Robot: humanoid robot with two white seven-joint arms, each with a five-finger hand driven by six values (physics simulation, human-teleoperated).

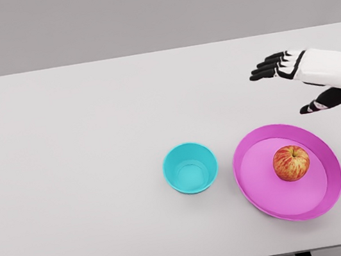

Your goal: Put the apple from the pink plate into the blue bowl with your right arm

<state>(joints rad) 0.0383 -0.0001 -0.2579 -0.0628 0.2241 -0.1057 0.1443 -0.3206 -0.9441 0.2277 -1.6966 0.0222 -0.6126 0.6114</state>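
The right robot hand (299,78) has a smooth white shell over its back and wrist, black fingers (268,67) with white segments, and a black thumb.

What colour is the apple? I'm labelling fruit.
Red with yellow streaks, seen in the head view.

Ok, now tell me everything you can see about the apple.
The apple is red with yellow streaks and a small dark stem dimple on top. It looks smooth, whole and unbitten. It sits upright on the pink plate, right of the plate's middle and toward its far side, touching nothing else. The blue bowl stands apart to the left of the plate. The right robot hand hangs open above the table beyond the plate, well clear of the apple.
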